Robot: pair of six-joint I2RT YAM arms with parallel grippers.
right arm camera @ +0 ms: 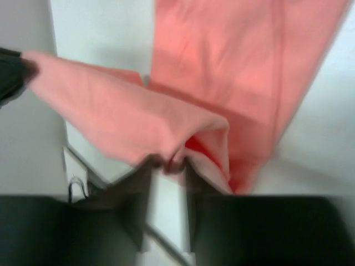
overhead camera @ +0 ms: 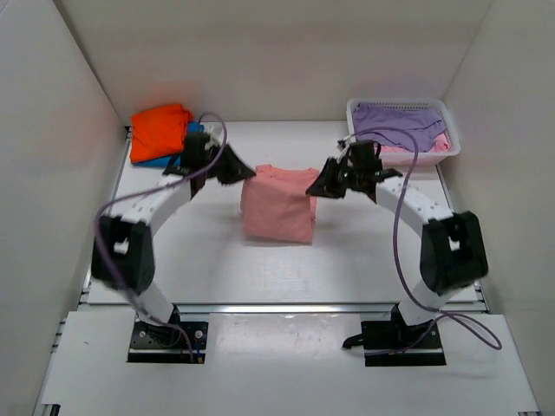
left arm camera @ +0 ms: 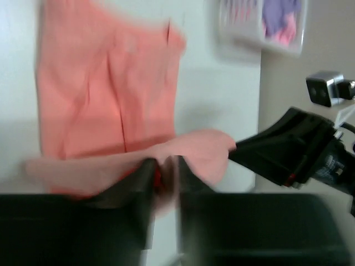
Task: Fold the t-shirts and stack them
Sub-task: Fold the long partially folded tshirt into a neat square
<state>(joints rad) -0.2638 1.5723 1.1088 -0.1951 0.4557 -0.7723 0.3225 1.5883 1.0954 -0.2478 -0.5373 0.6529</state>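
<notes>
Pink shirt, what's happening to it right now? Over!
Left gripper shut on the pink shirt, far edge. Right gripper shut on it too, edge lifted. Orange shirt and basket off to the sides, nothing in the way.

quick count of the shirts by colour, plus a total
pink shirt: 1, gripped by the left claw and right claw
orange shirt: 1
blue shirt: 1, under the orange
purple shirt: 1, in the basket
pink cloth: 1, under the purple, likely a shirt
total: 5
</notes>
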